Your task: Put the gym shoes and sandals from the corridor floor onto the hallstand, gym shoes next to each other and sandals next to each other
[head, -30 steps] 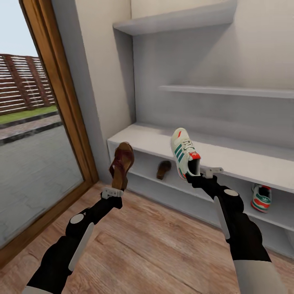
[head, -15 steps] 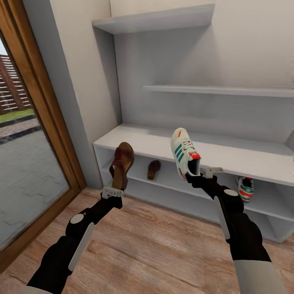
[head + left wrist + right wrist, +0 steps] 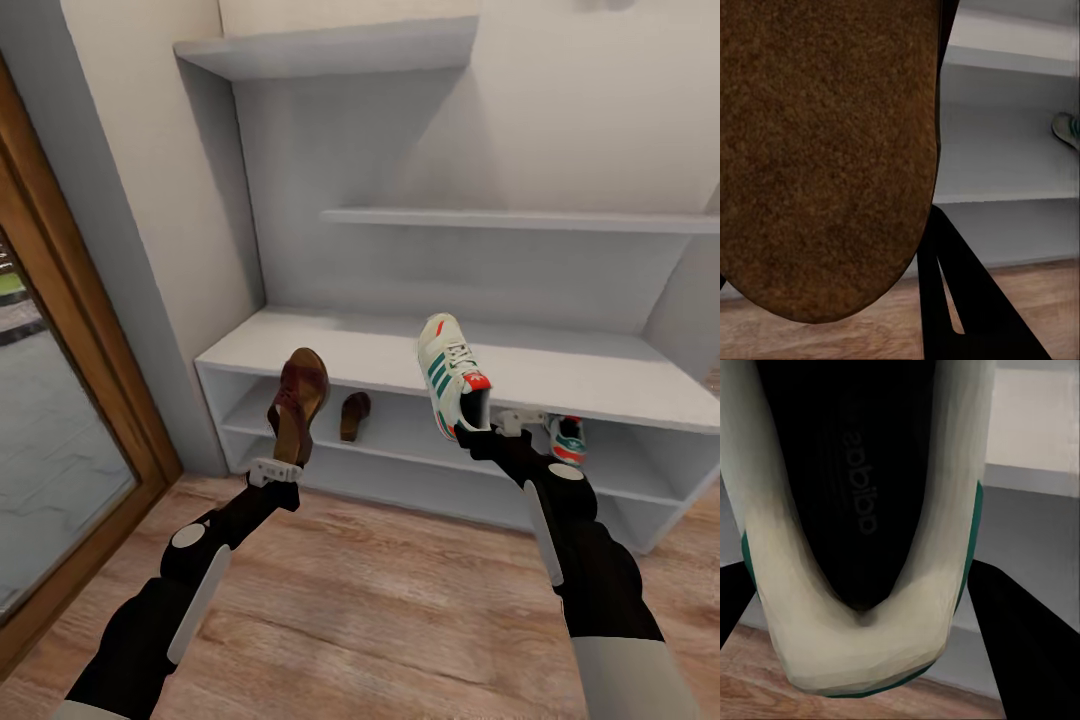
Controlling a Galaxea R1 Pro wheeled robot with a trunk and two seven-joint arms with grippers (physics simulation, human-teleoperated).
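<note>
At the left edge of the head view a wood-framed glass door [image 3: 70, 400] borders the corridor floor [image 3: 380, 610]. Left of centre, the left claw [image 3: 275, 470] is clamped on the heel end of a brown sandal [image 3: 298, 405], held toe-up in front of the hallstand [image 3: 560, 365]. Behind it, the second sandal [image 3: 353, 416] lies on the upper open shelf. Right of centre, the right claw [image 3: 497, 425] is clamped on the heel of a gym shoe [image 3: 452, 385], also standing toe-up; its heel opening fills the right wrist view, so how deep that grip sits is hard to judge. Just right of that claw, the other gym shoe [image 3: 567, 437] rests on the same shelf, partly hidden by the arm. Both held shoes are tall as carried, and either toe could catch the front edge of the hallstand's top when pushed into the shelf, levering the shoe out of a heel-only grip and dropping it to the floor. A careless entry could also shove the resting sandal or shoe away from its partner.
</note>
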